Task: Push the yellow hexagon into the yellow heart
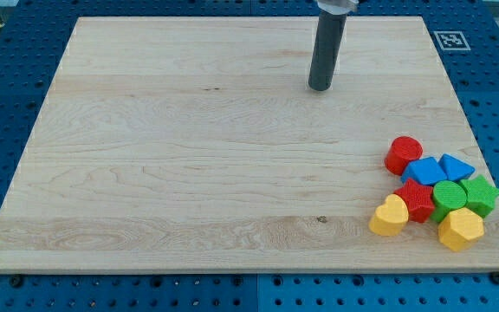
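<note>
Your board [189,156]: one pale wooden top on a blue perforated table [7,78], with a square printed marker [450,40] at the upper right corner.

Your tip [320,87]: upper centre-right of the frame, on bare wood, well apart from every block. It is a plain rod, so you have no pincer to read as apart or together.

Your blocks, all clustered at the lower right:
- yellow hexagon [461,229], lowest, near the bottom edge.
- yellow heart [389,216], leftmost, apart from the hexagon.
- red star-like block [417,200], between those two, touching the heart.
- green cylinder [448,198].
- green star [481,195].
- red cylinder [403,155].
- blue block [424,172], shape unclear.
- blue triangle [454,167].
</note>
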Available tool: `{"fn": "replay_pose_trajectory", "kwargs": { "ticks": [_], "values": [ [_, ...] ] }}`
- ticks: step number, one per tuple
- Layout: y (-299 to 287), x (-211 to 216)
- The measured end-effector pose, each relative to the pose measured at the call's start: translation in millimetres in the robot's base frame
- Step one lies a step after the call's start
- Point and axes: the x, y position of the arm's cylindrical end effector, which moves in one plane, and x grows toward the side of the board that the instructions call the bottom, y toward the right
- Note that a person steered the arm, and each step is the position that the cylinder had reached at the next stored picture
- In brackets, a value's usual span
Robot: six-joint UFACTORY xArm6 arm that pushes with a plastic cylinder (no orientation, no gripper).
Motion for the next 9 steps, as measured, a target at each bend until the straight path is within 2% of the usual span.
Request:
{"fn": "replay_pose_trajectory", "kwargs": {
  "ticks": [3,4,5,6,9],
  "values": [
    [7,2],
    [40,2],
    [98,2],
    [147,21],
    [215,179]
  ]
}}
